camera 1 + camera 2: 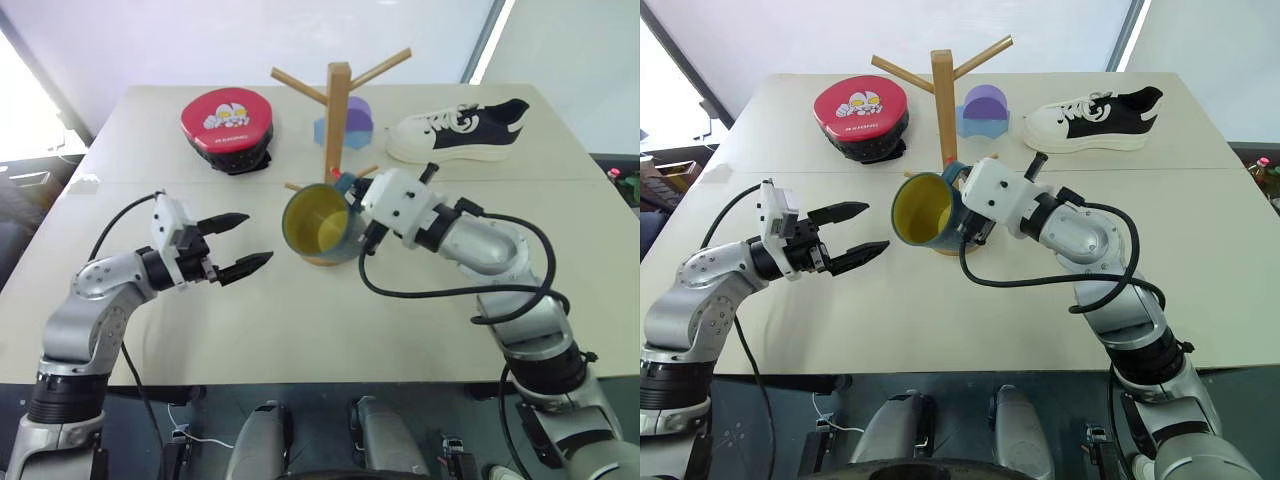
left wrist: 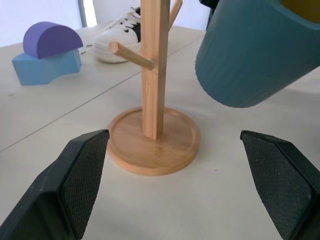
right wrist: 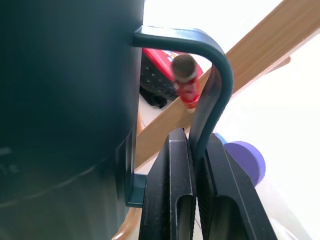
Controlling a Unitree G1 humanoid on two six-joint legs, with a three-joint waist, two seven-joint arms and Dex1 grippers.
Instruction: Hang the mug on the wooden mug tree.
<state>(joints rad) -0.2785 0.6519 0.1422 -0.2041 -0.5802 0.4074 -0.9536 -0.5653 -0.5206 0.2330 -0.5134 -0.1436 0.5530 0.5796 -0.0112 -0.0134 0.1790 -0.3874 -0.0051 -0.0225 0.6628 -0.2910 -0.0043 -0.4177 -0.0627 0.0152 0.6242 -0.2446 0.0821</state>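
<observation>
My right gripper (image 3: 196, 137) is shut on the loop handle (image 3: 217, 70) of the teal-blue mug (image 1: 320, 228). It holds the mug off the table, on its side, with the yellow inside turned toward me. Right behind the mug stands the wooden mug tree (image 1: 338, 105) on its round base (image 2: 155, 145). Seen through the handle, a red-marked peg tip (image 3: 186, 82) sits close to the loop; I cannot tell if they touch. My left gripper (image 1: 258, 238) is open and empty, a short way left of the mug, its fingers (image 2: 82, 170) pointing at the tree's base.
At the back of the table lie a red round pad with a cartoon print (image 1: 227, 125), a blue block with a purple half-round on it (image 1: 345, 125) and a white and black sneaker (image 1: 460, 132). A black cable (image 1: 440, 290) loops over my right forearm.
</observation>
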